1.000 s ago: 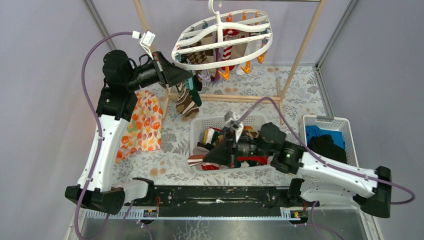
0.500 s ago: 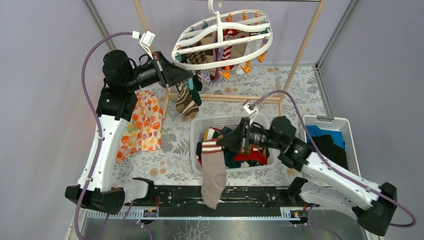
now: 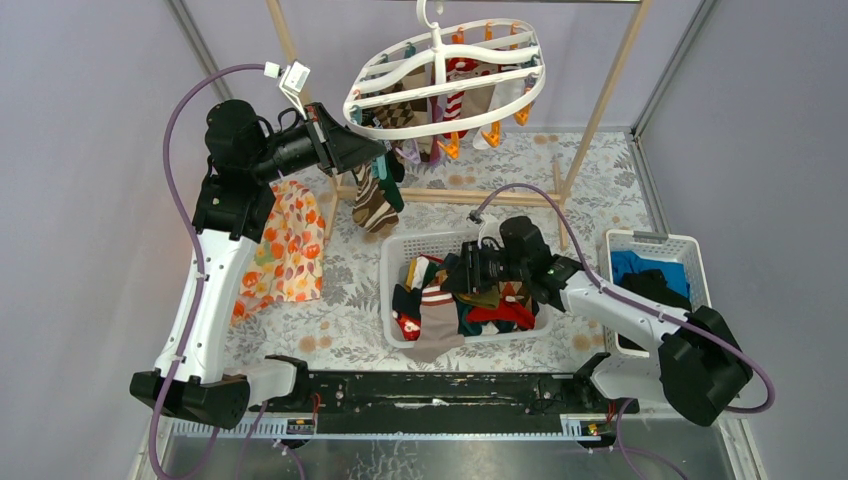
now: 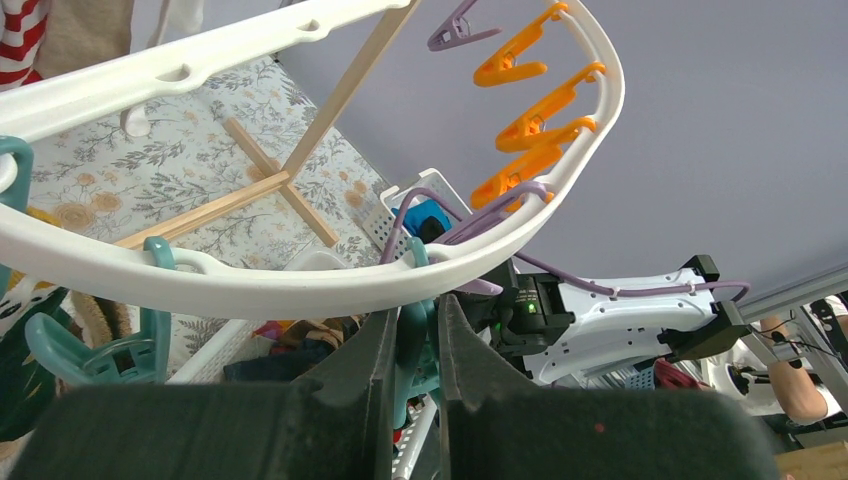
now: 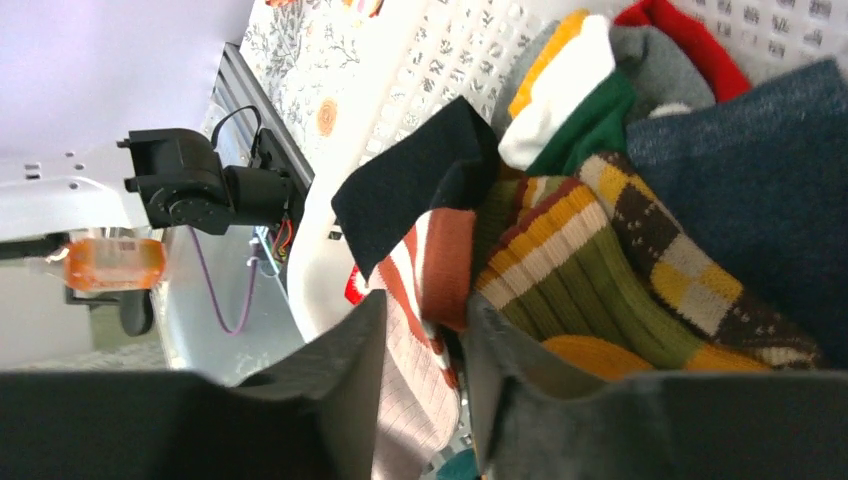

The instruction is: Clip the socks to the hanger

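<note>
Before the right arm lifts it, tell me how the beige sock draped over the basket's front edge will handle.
Likely floppy: the beige sock sags limp over the basket rim. Probably light, since the knit looks thin. Pinched at its striped cuff, the foot would likely dangle, and it may snag neighbouring socks.

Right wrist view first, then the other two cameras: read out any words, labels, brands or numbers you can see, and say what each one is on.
Pale label on the orange container at the left edge of the right wrist view: print too blurred to read.
On the hanger, the socks and the white basket: no text visible.
Nothing else in any view can be read.
</note>
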